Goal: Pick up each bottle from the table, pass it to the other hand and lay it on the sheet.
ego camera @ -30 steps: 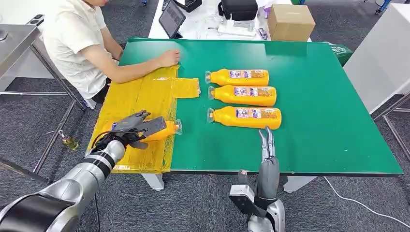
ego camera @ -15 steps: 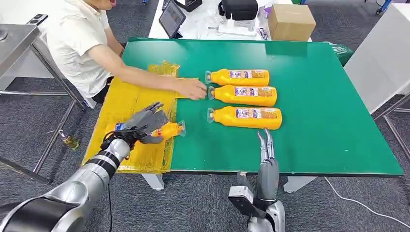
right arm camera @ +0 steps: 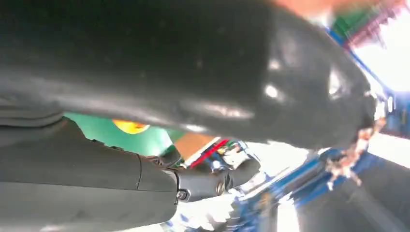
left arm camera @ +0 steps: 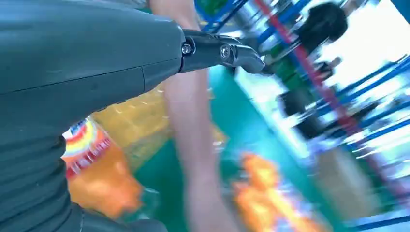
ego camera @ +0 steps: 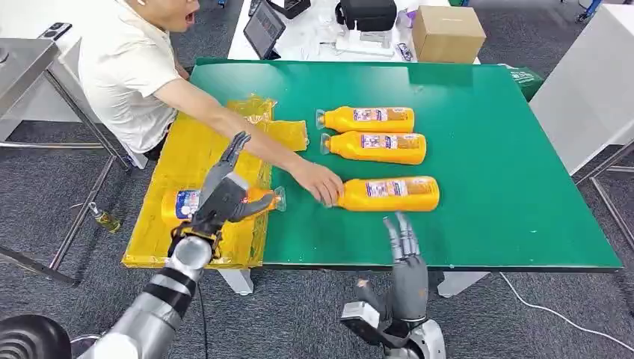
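Observation:
An orange bottle [ego camera: 182, 203] lies on the yellow sheet [ego camera: 187, 149], its cap toward the green table [ego camera: 486, 149]. My left hand [ego camera: 223, 193] hovers just over it with fingers spread upward, holding nothing; the left wrist view shows the same bottle [left arm camera: 92, 179] under the left hand [left arm camera: 72, 72]. Three more orange bottles lie on the table: the far one [ego camera: 366, 118], the middle one [ego camera: 375, 146] and the near one [ego camera: 389, 193]. A person's hand [ego camera: 320, 182] rests on the near bottle's neck. My right hand [ego camera: 401, 241] stands open at the table's front edge, below that bottle.
The person sits at the table's far left, one arm [ego camera: 232, 123] stretched across the sheet between my left hand and the bottles. A cardboard box [ego camera: 448, 34], a tablet [ego camera: 265, 28] and a black bag [ego camera: 368, 13] sit on a white table behind.
My left hand has released the bottle on the sheet and raised its fingers. The person's hand moved from the sheet to the near bottle and nudged it. My right hand dropped slightly back.

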You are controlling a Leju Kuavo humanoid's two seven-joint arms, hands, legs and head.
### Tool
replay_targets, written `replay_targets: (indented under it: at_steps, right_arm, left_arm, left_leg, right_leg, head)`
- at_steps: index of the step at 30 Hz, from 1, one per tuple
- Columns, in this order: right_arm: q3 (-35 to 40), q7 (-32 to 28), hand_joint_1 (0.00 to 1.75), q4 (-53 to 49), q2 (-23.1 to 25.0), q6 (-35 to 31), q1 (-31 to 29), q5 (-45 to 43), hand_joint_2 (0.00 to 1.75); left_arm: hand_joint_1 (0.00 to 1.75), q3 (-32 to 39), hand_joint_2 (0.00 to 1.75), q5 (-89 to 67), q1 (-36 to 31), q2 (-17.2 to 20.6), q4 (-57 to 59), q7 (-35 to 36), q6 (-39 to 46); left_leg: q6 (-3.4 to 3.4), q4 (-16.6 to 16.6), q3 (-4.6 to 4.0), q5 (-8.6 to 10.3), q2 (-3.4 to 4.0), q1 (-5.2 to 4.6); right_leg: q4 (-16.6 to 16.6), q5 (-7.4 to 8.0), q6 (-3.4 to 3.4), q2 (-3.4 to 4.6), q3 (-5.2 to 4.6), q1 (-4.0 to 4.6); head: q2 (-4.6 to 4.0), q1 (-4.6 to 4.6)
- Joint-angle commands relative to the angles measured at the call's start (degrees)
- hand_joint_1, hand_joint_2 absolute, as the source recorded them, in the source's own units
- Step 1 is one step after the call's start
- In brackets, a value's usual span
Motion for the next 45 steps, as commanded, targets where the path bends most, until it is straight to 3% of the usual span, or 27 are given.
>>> replay_targets:
  at_steps: [1,2,3,7,10,13,17,18,22,30,32,36,37,45]
  right_arm:
    - [-18.1,1.6,0.00,8.1,-7.9,0.2,-2.1,12.2,0.00]
    - [-18.4,2.4,0.00,8.6,-9.1,0.2,-2.1,12.8,1.75]
    - [-18.3,2.4,0.00,8.7,-9.6,0.2,-2.1,12.6,1.75]
    - [-17.8,3.2,0.00,9.8,-11.7,0.2,-2.5,11.5,1.75]
    - [-15.1,8.3,0.00,11.3,-15.4,0.2,-3.1,15.6,1.75]
    - [-9.7,12.0,0.00,17.6,-21.6,0.2,-7.6,14.3,1.75]
    - [-4.2,13.0,0.00,20.5,-25.2,2.6,-11.9,12.5,1.75]
    - [-3.3,13.2,0.00,21.0,-25.4,3.7,-12.8,12.0,1.75]
    - [1.8,14.1,0.00,25.7,-26.0,4.2,-18.6,13.0,1.75]
    - [6.6,14.2,0.00,27.4,-25.5,2.5,-23.9,12.7,1.75]
    - [7.3,14.1,0.00,27.2,-25.5,3.1,-24.6,12.8,1.75]
    - [8.4,14.0,0.00,27.2,-26.0,3.9,-24.8,12.9,1.75]
    - [8.5,14.0,0.00,27.2,-26.0,3.9,-24.7,12.9,1.75]
    - [9.2,13.4,0.00,27.4,-25.8,4.7,-24.6,10.9,1.75]
  left_arm:
    - [0.00,-7.4,1.75,22.2,20.1,1.0,-23.2,-2.1,-4.3]
    - [0.00,-7.9,1.75,22.3,20.8,1.6,-23.2,-2.1,-4.2]
    - [0.00,-8.0,1.75,22.0,21.0,1.8,-23.2,-2.1,-3.9]
    - [0.00,-8.4,1.75,21.4,22.3,2.2,-23.2,-2.5,-3.7]
    - [0.00,-8.3,1.75,22.0,22.5,2.0,-23.0,-2.5,-4.3]
    - [0.00,-8.6,1.75,21.7,21.4,1.2,-22.2,-3.2,-3.6]
    - [0.00,-10.1,1.75,21.2,20.9,1.2,-22.2,-3.7,-3.7]
    - [0.00,-10.2,1.75,21.5,20.7,1.0,-22.1,-3.7,-3.9]
    - [0.00,-10.6,1.75,23.3,19.6,0.3,-20.8,-4.2,-4.7]
    - [0.00,-12.0,1.75,23.3,19.0,0.2,-20.8,-4.3,-4.9]
    - [0.00,-12.1,1.75,23.3,18.9,0.2,-20.7,-4.3,-4.9]
    - [0.00,-12.3,1.75,23.3,18.8,0.2,-20.7,-4.3,-4.9]
    - [0.00,-12.3,1.75,23.3,18.8,0.2,-20.7,-4.3,-4.9]
    - [0.00,-12.5,1.75,23.3,18.8,0.5,-20.8,-4.3,-4.9]
  left_leg:
    - [0.18,-0.2,0.44,-0.20,0.02,-0.06]
    - [0.20,-0.1,0.25,-0.20,0.02,-0.06]
    - [0.26,-0.1,0.51,-0.34,0.05,-0.05]
    - [0.27,-0.1,0.20,-0.28,0.10,-0.06]
    - [0.26,-0.1,0.25,-0.33,0.08,-0.07]
    - [0.31,-0.1,0.39,-0.35,0.16,-0.06]
    - [0.40,0.0,0.49,-0.40,0.32,-0.06]
    - [0.33,0.0,0.17,-0.26,0.22,-0.05]
    - [0.30,0.0,0.26,-0.27,0.30,-0.13]
    - [0.29,0.0,0.15,-0.19,0.17,-0.15]
    - [0.34,0.0,0.43,-0.33,0.34,-0.12]
    - [0.30,0.0,0.15,-0.17,0.05,-0.16]
    - [0.35,0.0,0.50,-0.30,0.14,-0.11]
    - [0.30,0.0,0.16,-0.19,0.05,-0.16]
  right_leg:
    - [-0.3,-0.16,-0.07,-0.05,0.53,-0.02]
    - [-0.2,-0.13,-0.06,-0.03,0.32,-0.03]
    - [-0.2,-0.23,-0.13,-0.04,0.61,0.01]
    - [-0.2,-0.18,0.04,0.06,0.33,-0.02]
    - [-0.2,-0.21,-0.02,0.02,0.37,-0.02]
    - [-0.3,-0.19,-0.04,0.07,0.50,0.01]
    - [-0.3,-0.17,-0.04,0.21,0.61,0.02]
    - [-0.2,-0.09,0.08,0.18,0.31,-0.01]
    - [-0.2,-0.06,0.04,0.23,0.37,-0.08]
    - [-0.2,-0.05,0.13,0.14,0.22,-0.12]
    - [-0.2,-0.12,-0.01,0.24,0.48,-0.06]
    - [-0.1,-0.07,0.14,0.02,0.26,-0.13]
    - [-0.2,-0.16,-0.03,0.03,0.62,-0.04]
    - [-0.1,-0.09,0.12,0.02,0.29,-0.13]
  head:
    - [0.00,0.02]
    - [0.00,0.04]
    - [0.00,0.04]
    - [0.00,0.04]
    - [0.00,0.04]
    - [0.00,0.02]
    - [0.00,0.04]
    - [0.00,0.02]
    - [0.00,0.02]
    - [0.00,0.02]
    - [0.00,0.00]
    - [0.00,0.02]
    - [0.00,0.00]
    - [0.00,0.00]
